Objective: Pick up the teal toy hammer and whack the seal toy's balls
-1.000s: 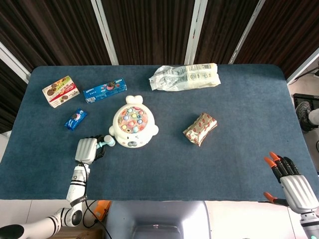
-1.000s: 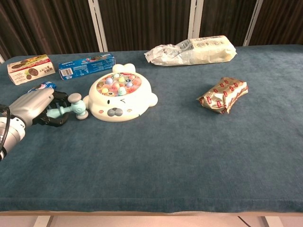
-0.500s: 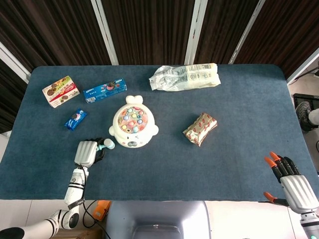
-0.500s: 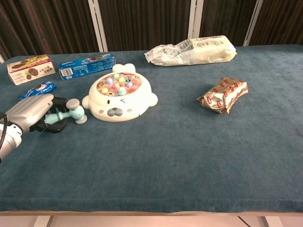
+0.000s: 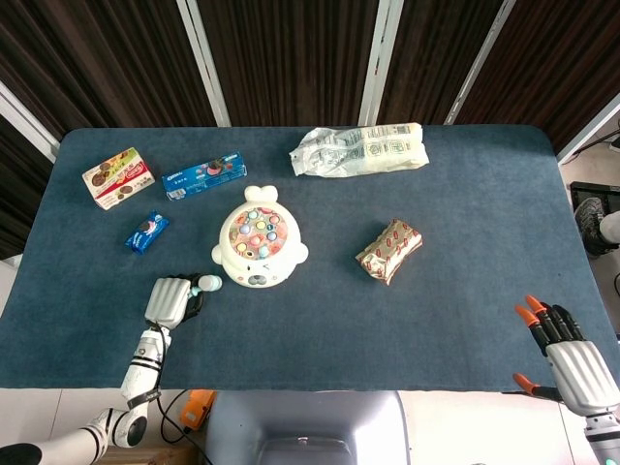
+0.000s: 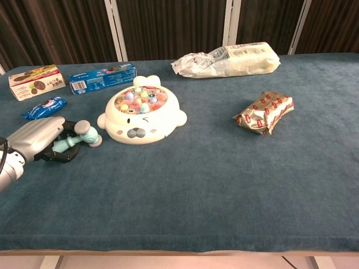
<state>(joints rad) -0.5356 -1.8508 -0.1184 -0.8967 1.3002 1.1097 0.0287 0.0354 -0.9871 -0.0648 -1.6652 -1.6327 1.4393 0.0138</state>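
Hammer status: small teal plastic toy hammer (image 6: 78, 136) is in my left hand (image 6: 38, 139), fingers wrapped round the handle, head sticking out toward the round white seal toy (image 6: 141, 115) with its pastel balls (image 5: 257, 231) on top. Hammer head sits low, close to the dark blue felt-covered surface (image 6: 224, 179) and just beside the seal's near-left flipper, not over the balls. Can't tell from either view whether the head is touching the surface.

My right hand (image 5: 570, 360) is slack at the near right edge of the surface, fingers apart, holding nothing, well away from everything.

Risks from here:
- Grip looks low on a short handle, so I judge a swing could twist the hammer in the fingers or drop it.
- Swinging from this low angle likely clips the seal's rim or flipper and shoves the toy instead of hitting balls. Nothing pins the seal down.
- Need to lift first, then come down from above; a flat sideways approach would push the seal to the right, away from the blue biscuit box (image 5: 204, 176).
- Small blue snack packet (image 6: 44, 107) lies near my left wrist; a wide backswing could sweep it.
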